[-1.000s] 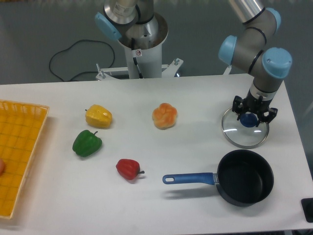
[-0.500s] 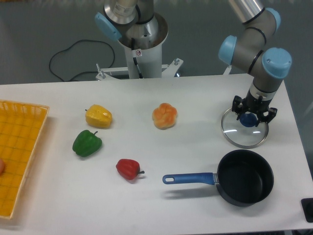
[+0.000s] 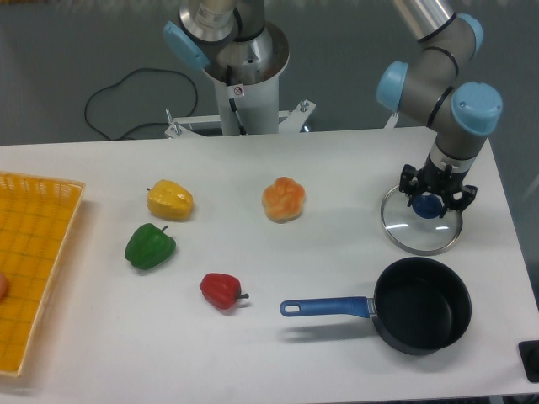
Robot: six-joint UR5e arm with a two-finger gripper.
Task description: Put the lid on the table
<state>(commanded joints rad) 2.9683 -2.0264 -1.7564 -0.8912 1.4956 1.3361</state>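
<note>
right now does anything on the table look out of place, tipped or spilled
Nothing stands out. The lid lies flat on the table behind the open saucepan, with the end effector at its blue knob. The four peppers sit apart, nothing spilled or visibly damaged.

The gripper (image 3: 430, 200) stood over the lid's (image 3: 421, 229) blue knob (image 3: 428, 206) and left most of it visible; whether the fingers pressed on the knob or stood just off it, I could not tell. The arm (image 3: 438, 50) ran out past the top edge. The yellow basket (image 3: 34, 269) was cut by the left edge, and something pale orange (image 3: 2, 288) inside it showed only as a sliver. A dark object (image 3: 530, 360) at the lower right corner was clipped too, too little of it visible to name. The cable (image 3: 126, 101) disappeared behind the table (image 3: 278, 353).
</note>
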